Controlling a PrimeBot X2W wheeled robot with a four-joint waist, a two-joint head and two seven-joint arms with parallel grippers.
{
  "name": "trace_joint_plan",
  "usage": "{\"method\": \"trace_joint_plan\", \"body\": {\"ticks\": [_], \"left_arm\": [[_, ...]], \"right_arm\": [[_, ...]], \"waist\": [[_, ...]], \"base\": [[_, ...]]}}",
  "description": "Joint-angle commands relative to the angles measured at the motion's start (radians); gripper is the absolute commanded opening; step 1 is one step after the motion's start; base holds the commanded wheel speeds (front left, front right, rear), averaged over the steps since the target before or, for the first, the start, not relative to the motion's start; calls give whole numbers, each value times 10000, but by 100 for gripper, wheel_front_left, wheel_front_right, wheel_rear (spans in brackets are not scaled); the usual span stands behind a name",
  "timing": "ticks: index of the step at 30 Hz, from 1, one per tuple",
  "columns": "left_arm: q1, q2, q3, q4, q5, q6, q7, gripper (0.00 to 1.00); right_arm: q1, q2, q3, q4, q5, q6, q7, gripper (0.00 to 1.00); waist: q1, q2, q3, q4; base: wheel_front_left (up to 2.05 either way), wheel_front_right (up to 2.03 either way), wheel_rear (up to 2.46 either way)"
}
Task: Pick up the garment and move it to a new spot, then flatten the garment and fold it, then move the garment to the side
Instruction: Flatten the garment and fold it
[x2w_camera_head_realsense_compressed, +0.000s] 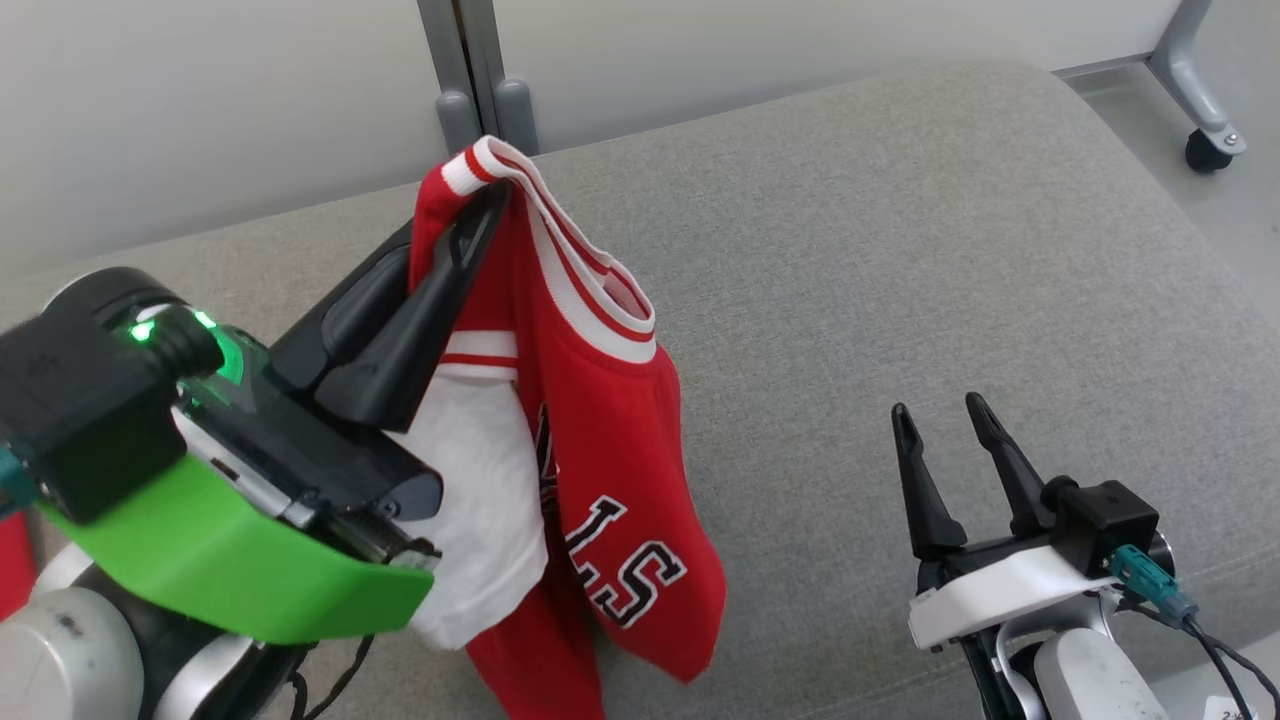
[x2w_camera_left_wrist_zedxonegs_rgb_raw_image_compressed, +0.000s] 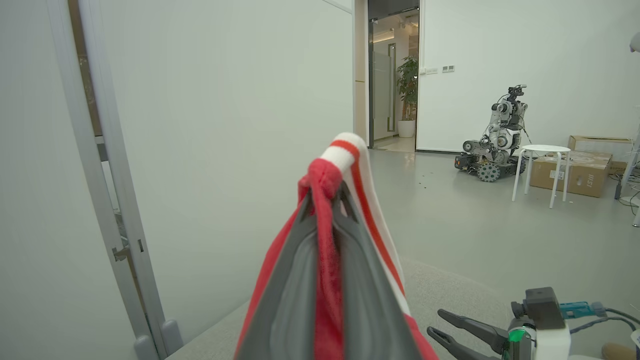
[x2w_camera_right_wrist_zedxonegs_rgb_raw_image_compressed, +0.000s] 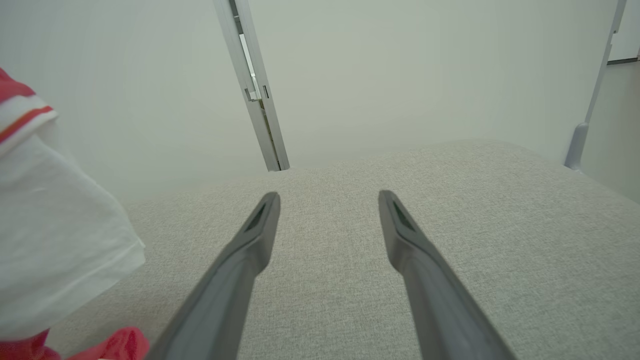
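The left tool (x2w_camera_head_realsense_compressed: 492, 203) is clamped on the ribbed trim of the red-and-white garment (x2w_camera_head_realsense_compressed: 610, 430), which hangs from its tips over the grey cushion (x2w_camera_head_realsense_compressed: 900, 250). The right tool (x2w_camera_head_realsense_compressed: 940, 410) stands spread and empty, apart from the garment

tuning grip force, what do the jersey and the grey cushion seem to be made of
The jersey looks like soft knit cloth, maybe polyester or cotton: it hangs limp from the left gripper, and its striped trim is ribbed. The cushion looks like grey woven upholstery, matte, with a fine weave showing.
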Motion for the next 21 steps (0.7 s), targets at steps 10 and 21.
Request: {"method": "trace_joint_plan", "body": {"ticks": [10,21], "left_arm": [[-1550,205,305,701,-980,343,1547,0],[-3739,790,-1114,5106,-42,-771,-363,0]], "right_arm": [[-127,-18,187,-47,233,-14,-2,100],[-1034,-19,632,-206,581,-14,-2,100]], "waist": [[0,0,117,-340],[0,0,1523,-1178]], "base": [[0,0,0],[0,0,0]]}}
